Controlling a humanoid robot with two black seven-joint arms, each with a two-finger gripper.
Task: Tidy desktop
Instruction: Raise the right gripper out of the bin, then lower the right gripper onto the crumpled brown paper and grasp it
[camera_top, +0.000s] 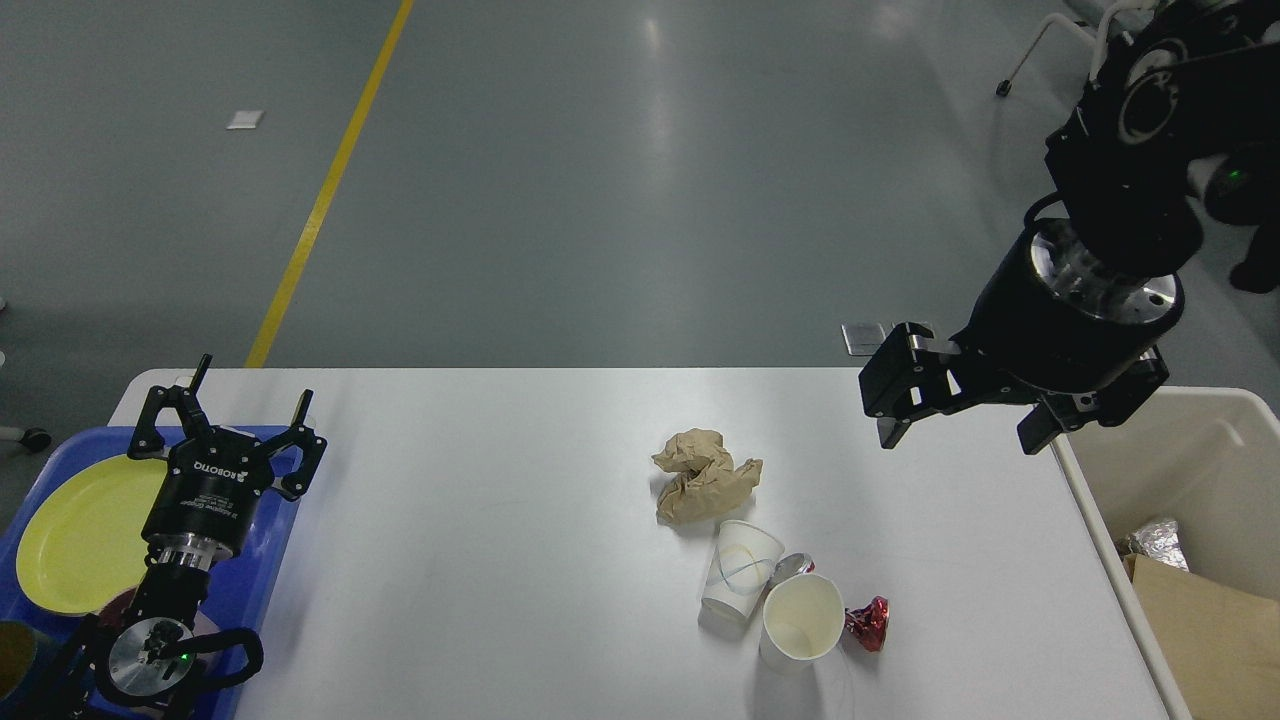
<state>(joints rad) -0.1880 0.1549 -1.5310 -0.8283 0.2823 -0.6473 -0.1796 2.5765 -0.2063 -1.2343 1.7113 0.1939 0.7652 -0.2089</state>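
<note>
The white desktop (480, 560) fills the lower view. On it lie a crumpled brown paper wad (705, 476), two white paper cups, one on its side and one upright, a small silver foil piece (793, 567) between them and a red foil wrapper (868, 624). My left gripper (240, 408) is open and empty, above the blue tray's right edge. My right gripper (960, 432) is open and empty, hanging above the desktop's far right part, up and right of the paper wad.
A blue tray (255, 570) at the left edge holds a yellow plate (80, 530). A beige bin (1190, 470) at the right holds foil (1158, 542) and brown cardboard (1215, 630). A wheeled chair (1030, 50) stands far right on the floor.
</note>
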